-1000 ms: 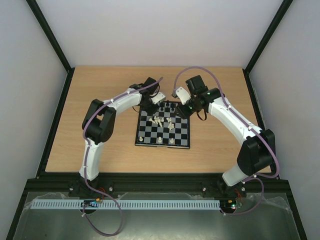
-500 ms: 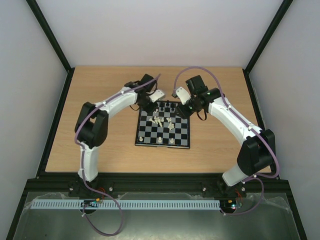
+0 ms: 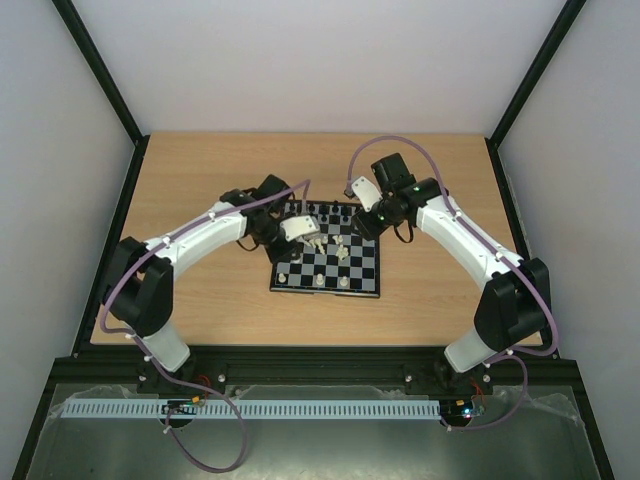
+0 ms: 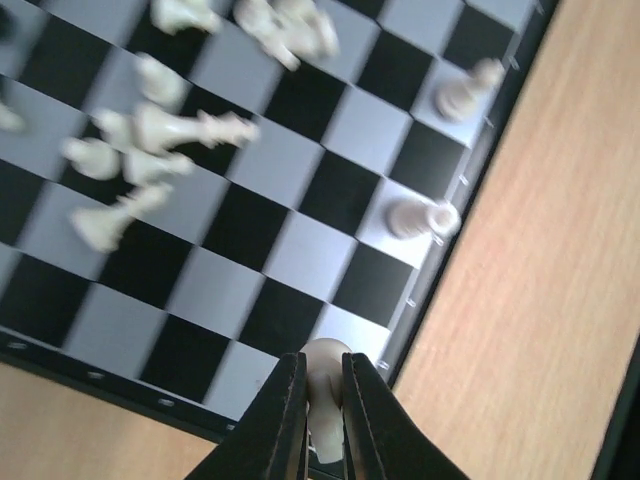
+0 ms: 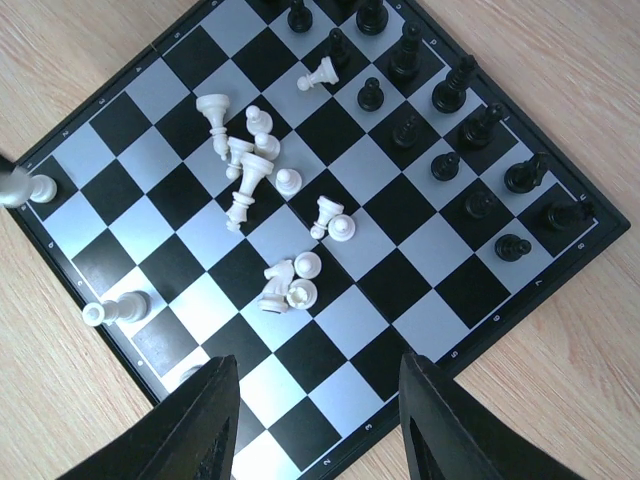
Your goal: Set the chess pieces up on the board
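Clamping a cream piece (image 4: pixel 325 358) between its closed fingers (image 4: pixel 285 425), the left gripper (image 4: pixel 322 372) hangs over the left side of the board, inward of the near-left corner square, its arm stretched in from the left side of the table (image 4: pixel 560 300). The piece sits straight in the grip, its long axis running along the fingers and pointing down at the board. Whether its base already touches the board cannot be told, nor can its rank.

The move ahead looks like a plain set-down and release, so what matters is that the piece goes to a free square, not the corner, where a cream piece already stands. Room is easy here. The board's black rim passes just beside the grip on one side, with bare table beyond. The next square along the near row is free, the next standing cream piece (image 4: pixel 420 217) is three squares from the corner, and another (image 4: pixel 465 92) stands two squares past it.

A heap (image 5: pixel 250 165) of toppled cream pieces lies mid-board, well apart from the corner, and the black pieces (image 5: pixel 446 166) stand in two rows along the far edge. The right gripper (image 5: pixel 315 362), jaws spread and holding nothing, hovers above the board's right side, apart from the left arm, which is much the nearer to this corner.
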`<state>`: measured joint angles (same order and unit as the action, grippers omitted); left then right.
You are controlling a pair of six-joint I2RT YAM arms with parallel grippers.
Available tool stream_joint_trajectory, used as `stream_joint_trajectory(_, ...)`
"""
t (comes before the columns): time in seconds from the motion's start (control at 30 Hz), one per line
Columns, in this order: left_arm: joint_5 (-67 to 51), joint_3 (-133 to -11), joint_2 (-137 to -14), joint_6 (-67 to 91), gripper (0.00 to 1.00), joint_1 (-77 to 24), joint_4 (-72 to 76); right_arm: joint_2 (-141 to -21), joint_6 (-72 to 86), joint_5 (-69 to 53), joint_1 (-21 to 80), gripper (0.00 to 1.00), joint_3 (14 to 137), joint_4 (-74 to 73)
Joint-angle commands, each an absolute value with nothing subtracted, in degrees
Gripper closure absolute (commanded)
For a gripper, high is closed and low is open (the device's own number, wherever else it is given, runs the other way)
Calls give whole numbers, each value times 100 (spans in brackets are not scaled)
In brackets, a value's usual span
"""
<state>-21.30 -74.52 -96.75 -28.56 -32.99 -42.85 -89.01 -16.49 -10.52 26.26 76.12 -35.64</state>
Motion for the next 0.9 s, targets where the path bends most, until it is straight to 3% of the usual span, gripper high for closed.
stream_joint_trajectory(0.0, -2334, -6975, -9404, -3505, 92, -3494, -4464, -8720, -1670, -1054, 2612, 55, 7486, -3604)
stream_joint_trajectory(0.47, -1119, -6160, -9496, -3076, 93, -3929, -3522, -8642, -1687, -1055, 2619, 55, 7372, -3591)
stream_joint_trajectory(0.87, -1198, -6367, -9868, -2787, 93, -3929, -3387, -8648, -1705, -1028, 2615, 55, 7333, -3577)
